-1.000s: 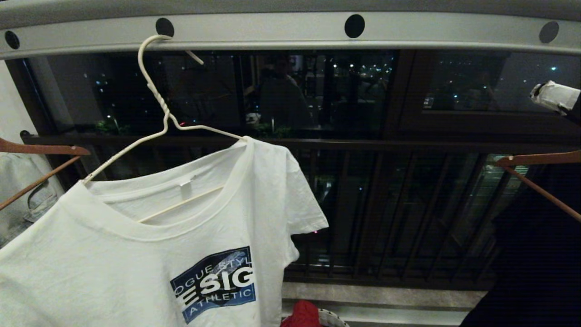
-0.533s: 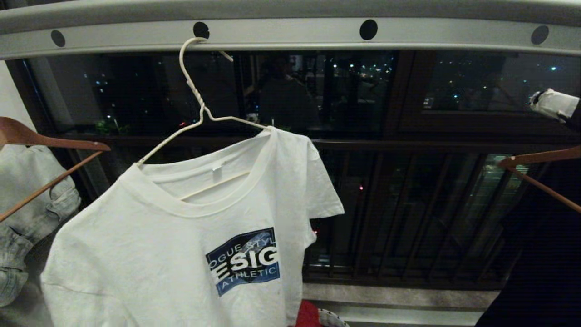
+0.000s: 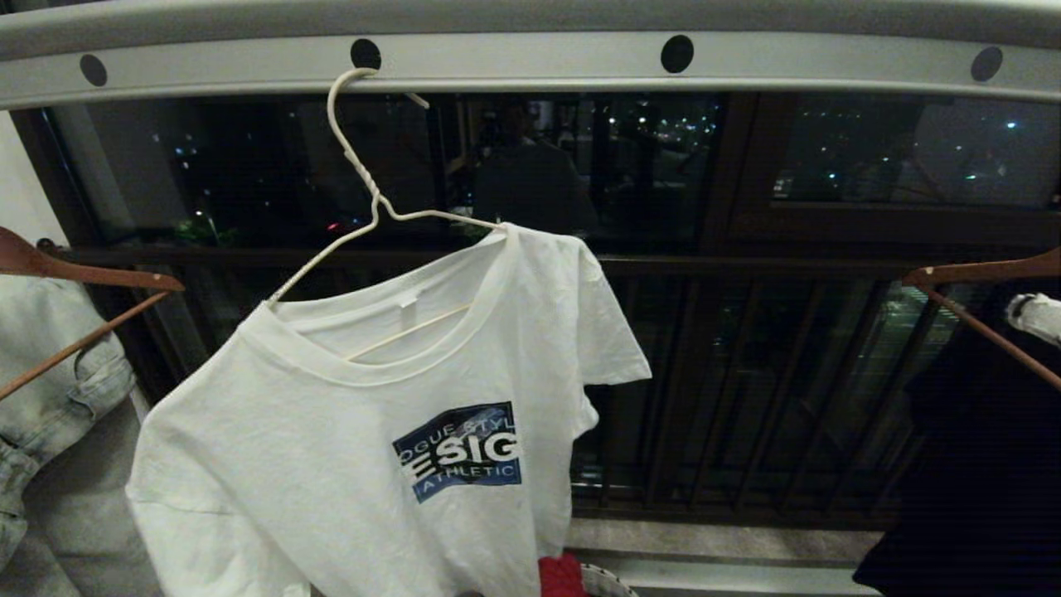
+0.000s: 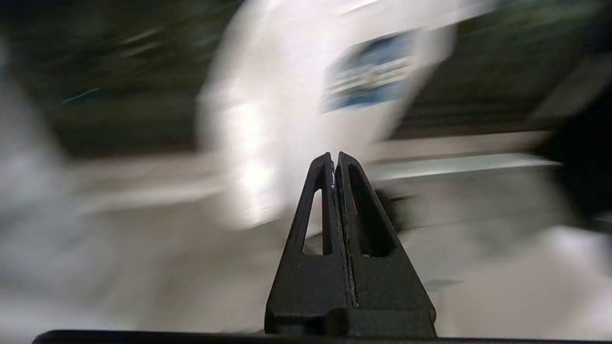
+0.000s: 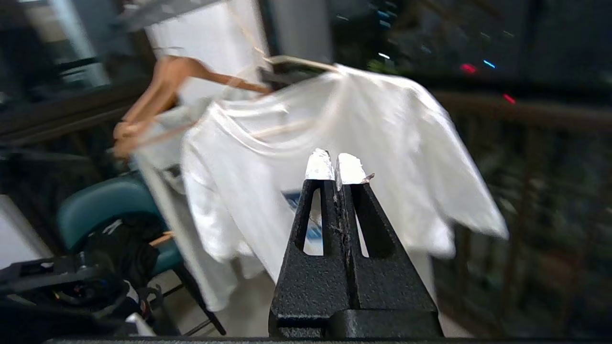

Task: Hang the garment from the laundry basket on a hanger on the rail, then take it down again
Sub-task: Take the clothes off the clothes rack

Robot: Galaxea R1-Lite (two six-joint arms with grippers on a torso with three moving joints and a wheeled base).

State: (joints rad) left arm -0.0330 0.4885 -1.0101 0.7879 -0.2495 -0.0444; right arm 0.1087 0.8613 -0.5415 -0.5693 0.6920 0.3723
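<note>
Left gripper (image 4: pixel 334 157): fingers (image 4: pixel 319 191) pressed together tip to tip, nothing between them, touching nothing; pointed toward the blurred shirt (image 4: pixel 287 119) and its blue print, apart from the cloth. Not seen from the head camera

Right gripper (image 5: pixel 335 165): fingers (image 5: pixel 319 167) likewise shut flat against each other, white-capped tips meeting, empty; aimed at the shirt from the side, clear of the fabric. Seen from the head only as a white tip at the far right edge (image 3: pixel 1034 315), beside a brown wooden hanger (image 3: pixel 978 274) carrying dark cloth

Shirt (image 3: pixel 373 414) hanging on the hanger (image 3: pixel 365 182), tilted: the shoulder nearer the right arm up on the wire, the left shoulder sagging low, so part of that wire arm shows bare above the collar. Hanger hooked through one of the round black holes in the rail. Sliver of basket (image 3: pixel 605 582) rim at the bottom edge, red cloth (image 3: pixel 562 576) beside it, under the shirt's hem. Jeans (image 3: pixel 41 365) on another wooden hanger at the far left
</note>
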